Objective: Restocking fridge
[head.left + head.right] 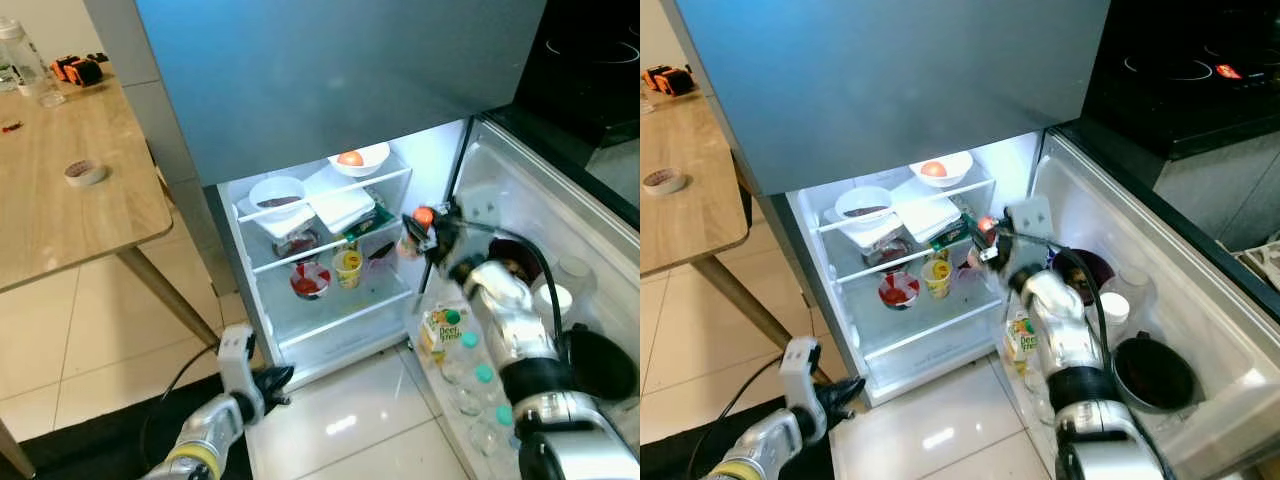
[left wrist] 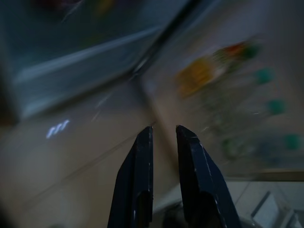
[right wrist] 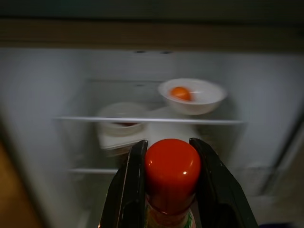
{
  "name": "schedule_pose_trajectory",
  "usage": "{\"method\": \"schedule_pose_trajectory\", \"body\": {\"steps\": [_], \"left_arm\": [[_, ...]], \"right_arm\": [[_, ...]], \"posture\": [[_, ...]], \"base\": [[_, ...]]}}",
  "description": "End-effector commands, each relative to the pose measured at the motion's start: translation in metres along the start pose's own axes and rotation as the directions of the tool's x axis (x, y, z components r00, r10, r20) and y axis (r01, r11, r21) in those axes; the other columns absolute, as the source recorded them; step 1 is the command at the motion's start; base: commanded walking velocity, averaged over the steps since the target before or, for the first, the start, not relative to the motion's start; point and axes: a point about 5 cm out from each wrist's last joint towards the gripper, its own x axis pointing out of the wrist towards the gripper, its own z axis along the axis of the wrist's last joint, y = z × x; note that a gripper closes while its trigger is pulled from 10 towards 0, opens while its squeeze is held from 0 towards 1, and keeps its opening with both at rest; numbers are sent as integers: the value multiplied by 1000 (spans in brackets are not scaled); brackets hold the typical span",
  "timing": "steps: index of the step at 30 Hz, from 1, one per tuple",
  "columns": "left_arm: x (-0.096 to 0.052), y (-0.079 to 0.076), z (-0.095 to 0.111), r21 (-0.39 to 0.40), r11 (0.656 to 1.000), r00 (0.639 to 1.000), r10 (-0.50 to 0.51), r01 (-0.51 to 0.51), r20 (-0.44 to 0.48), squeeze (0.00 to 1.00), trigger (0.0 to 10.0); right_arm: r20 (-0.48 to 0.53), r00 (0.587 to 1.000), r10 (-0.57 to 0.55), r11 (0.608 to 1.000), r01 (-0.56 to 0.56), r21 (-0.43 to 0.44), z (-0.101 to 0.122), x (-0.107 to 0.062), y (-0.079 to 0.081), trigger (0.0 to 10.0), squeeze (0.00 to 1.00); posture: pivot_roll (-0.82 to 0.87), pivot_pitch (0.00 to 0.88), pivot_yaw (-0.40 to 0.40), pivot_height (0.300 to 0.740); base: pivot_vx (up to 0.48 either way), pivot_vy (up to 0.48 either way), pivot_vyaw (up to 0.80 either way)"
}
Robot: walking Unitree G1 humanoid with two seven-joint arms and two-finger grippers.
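Clamped just under the red cap of a bottle (image 3: 172,175), right gripper (image 3: 170,185) at the open fridge (image 1: 330,300), level with the middle shelf (image 1: 330,250). Probably light, rigid and slick; safer held lower on the body than at the narrow neck. Beyond, a bowl (image 3: 192,96) holding something orange. Left gripper (image 2: 164,137) low over the floor, nearly closed, holding nothing.

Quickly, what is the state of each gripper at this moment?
Left gripper: nearly shut, holding nothing, low above the floor by the fridge.
Right gripper: shut on the red-capped bottle, at the open fridge.
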Motion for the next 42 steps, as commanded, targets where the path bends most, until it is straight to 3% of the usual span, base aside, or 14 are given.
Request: {"method": "schedule_pose_trajectory", "body": {"steps": [1,5,7,9,12,13,14,18,22,23,31,35,42], "left_arm": [[5,-6,12,48,996,996,-79,77,40,0,10000],[8,-13,23,136,973,981,-193,189,14,0,10000],[7,-18,30,227,930,957,-289,289,-37,0,10000],[6,-20,38,263,901,937,-347,345,-42,0,10000],[5,-21,43,278,889,929,-369,365,-39,0,10000],[0,-25,54,321,848,900,-434,421,-36,0,10000],[-2,-27,58,335,834,890,-455,439,-34,0,10000],[-7,-33,72,388,796,868,-495,466,-27,0,10000],[-18,-45,91,453,735,832,-554,505,-27,0,10000],[-18,-45,91,453,735,832,-554,505,-27,0,10000],[-31,-73,123,536,643,774,-633,547,-31,0,10000],[-36,-81,127,548,618,759,-649,564,-50,0,10000],[-43,-91,130,545,604,750,-657,581,-71,0,10000]], "right_arm": [[-34,998,-47,999,47,-21,-2,2,-5,10000,0],[-43,996,-79,996,77,-40,4,8,-11,10000,0],[-47,997,-60,998,59,-33,7,13,-7,10000,0],[-53,997,-51,998,49,-34,9,17,-3,10000,0],[-59,997,-54,998,52,-42,10,19,-2,10000,0],[-69,995,-75,996,71,-52,11,23,-2,10000,0],[-71,994,-82,996,78,-52,12,24,-3,10000,0],[-76,992,-106,993,102,-58,15,26,-7,10000,0],[-62,986,-157,986,152,-71,24,28,-19,10000,0],[-62,986,-157,986,152,-71,24,28,-19,10000,0],[-10,964,-265,960,263,-93,52,31,-50,10000,0],[33,954,-299,950,301,-84,67,31,-60,10000,0],[72,936,-345,933,350,-86,80,28,-75,10000,0]], "posture": [[-35,0,11,740],[-28,8,9,740],[-6,59,-9,740],[-2,71,-9,740],[0,76,-10,740],[15,114,-10,740],[15,114,-10,740],[28,148,-2,740],[43,204,16,740],[43,204,16,740],[66,252,32,740],[74,264,36,740],[77,272,44,740]], "base": [[0,0,0],[0,0,0],[0,0,0],[0,0,0],[0,0,0],[0,0,0],[0,0,0],[0,0,0],[0,0,0],[0,0,0],[0,0,-440],[0,0,-739],[0,0,-104]]}}
